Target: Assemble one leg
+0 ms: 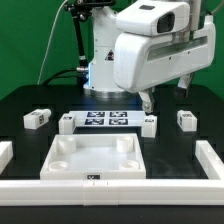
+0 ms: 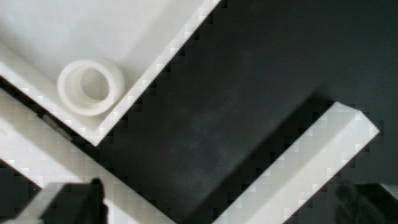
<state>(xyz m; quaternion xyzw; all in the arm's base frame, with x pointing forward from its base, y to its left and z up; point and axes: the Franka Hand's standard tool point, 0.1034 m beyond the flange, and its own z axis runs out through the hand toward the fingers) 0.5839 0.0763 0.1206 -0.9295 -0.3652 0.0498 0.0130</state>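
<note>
Four small white legs with tags lie on the black table in the exterior view: one leg at the far left, one left of the marker board, one right of it, one further right. My gripper hangs above the table to the right of the square panel, holding nothing. In the wrist view my gripper is open, its dark fingertips wide apart over black table. No leg shows in the wrist view.
The large white square panel with round corner sockets lies in front; one socket shows in the wrist view. The marker board lies behind it. A white rail borders the table; a white bar crosses the wrist view.
</note>
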